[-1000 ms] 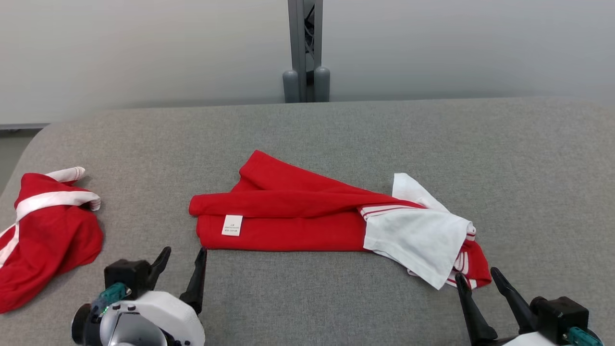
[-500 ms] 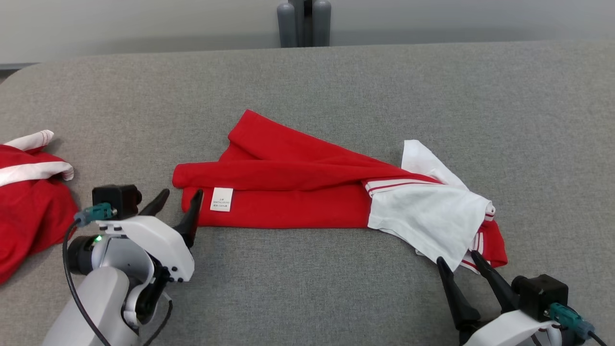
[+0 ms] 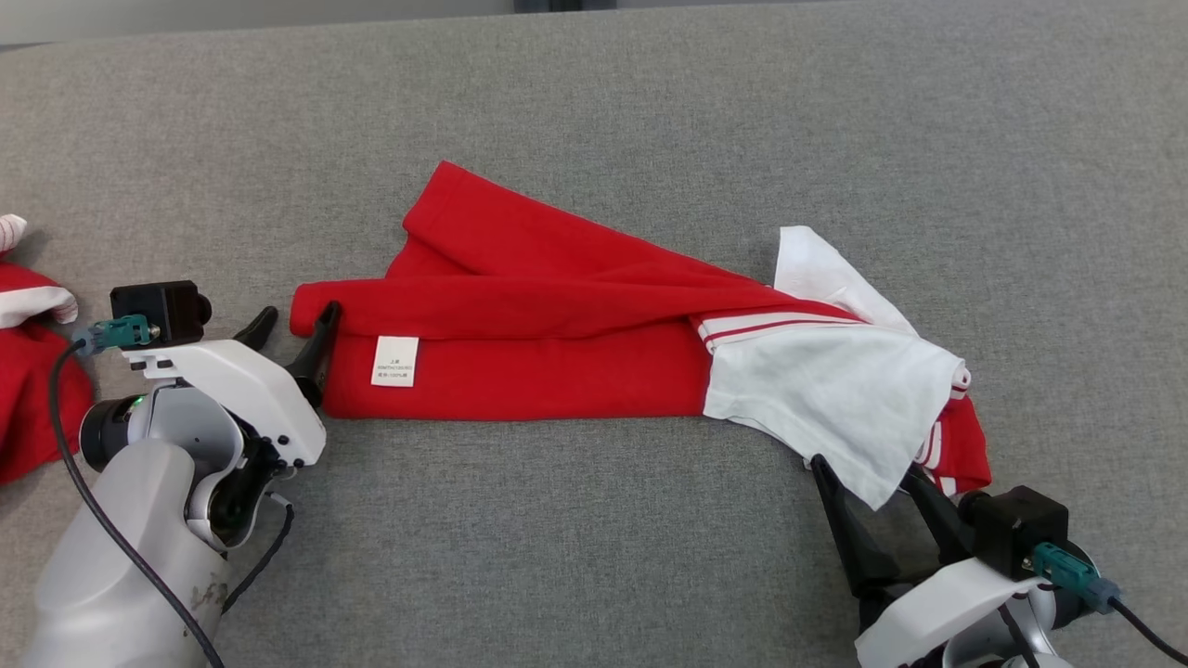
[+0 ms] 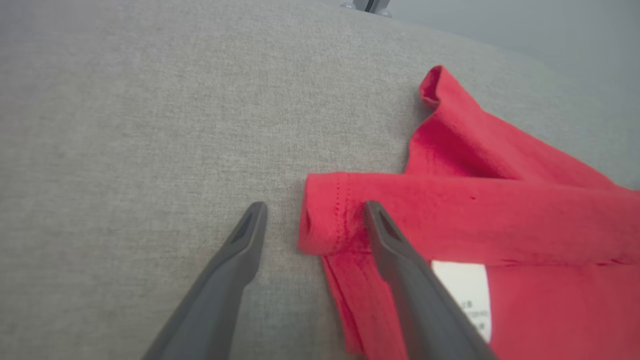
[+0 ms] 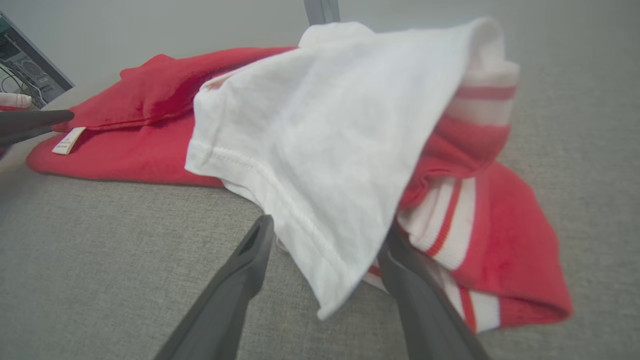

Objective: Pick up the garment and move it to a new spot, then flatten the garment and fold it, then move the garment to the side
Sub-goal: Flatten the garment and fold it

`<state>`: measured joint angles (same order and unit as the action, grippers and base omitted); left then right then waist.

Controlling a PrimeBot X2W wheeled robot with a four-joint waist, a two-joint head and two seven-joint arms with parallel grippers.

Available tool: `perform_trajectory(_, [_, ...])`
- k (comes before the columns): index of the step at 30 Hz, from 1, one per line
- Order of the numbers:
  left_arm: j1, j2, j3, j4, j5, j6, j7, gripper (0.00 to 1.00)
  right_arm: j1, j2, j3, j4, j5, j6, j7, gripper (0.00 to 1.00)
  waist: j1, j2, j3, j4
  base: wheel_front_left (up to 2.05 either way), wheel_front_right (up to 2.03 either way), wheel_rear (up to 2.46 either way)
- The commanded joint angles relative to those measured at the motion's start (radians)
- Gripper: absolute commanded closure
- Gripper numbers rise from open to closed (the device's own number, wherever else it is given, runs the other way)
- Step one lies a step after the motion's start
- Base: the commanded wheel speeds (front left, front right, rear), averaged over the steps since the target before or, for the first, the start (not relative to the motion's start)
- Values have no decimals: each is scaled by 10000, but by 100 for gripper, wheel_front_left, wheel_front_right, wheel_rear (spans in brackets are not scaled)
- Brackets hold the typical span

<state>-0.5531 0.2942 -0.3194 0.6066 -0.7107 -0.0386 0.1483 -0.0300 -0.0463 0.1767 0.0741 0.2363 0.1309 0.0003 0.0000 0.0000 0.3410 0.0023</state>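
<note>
The garment (image 3: 557, 343) is a red shirt lying lengthwise on the grey surface, with a white label (image 3: 394, 361) near its left end and a white sleeve part (image 3: 826, 399) with red-white striped trim at its right end. My left gripper (image 3: 290, 332) is open at the left end, and its fingers straddle the rolled red hem (image 4: 330, 215). One finger (image 4: 395, 250) lies over the red cloth. My right gripper (image 3: 865, 468) is open at the right end. The hanging white corner (image 5: 330, 270) sits between its fingers (image 5: 240, 280).
A second red and white garment (image 3: 28, 390) lies crumpled at the far left edge. The grey cloth-covered surface (image 3: 594, 557) stretches wide in front and behind. A grey post (image 5: 320, 10) stands beyond the far edge.
The camera has tilted down. Both grippers have moved forward: the left one now straddles the garment's left hem, and the right one has reached the white corner.
</note>
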Motion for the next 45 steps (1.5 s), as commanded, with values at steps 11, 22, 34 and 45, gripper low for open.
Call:
perform_trajectory(11, [-338, -16, 73, 282, -319, -446, -386, 100, -162, -52, 76, -284, 320, -3, -97, 100, 0, 0, -3, -20, 0, 0, 0])
perform_trajectory(22, [-53, 610, 209, -2023, 118, 418, -451, 100, -928, -144, -201, -1847, 426, -3, -504, 100, 0, 0, -495, -97, 0, 0, 0])
perform_trajectory(34, [-546, 1328, 287, -4478, 639, 1290, 326, 100, -3595, -949, -710, -2106, 558, -3, -910, 100, 0, 0, -1399, -28, 0, 0, 0])
perform_trajectory(45, [-1851, 1335, 96, -5439, 1117, 1545, 534, 100, -6025, -1524, -678, -1609, 762, -3, -860, 100, 0, 0, -2516, 97, 0, 0, 0])
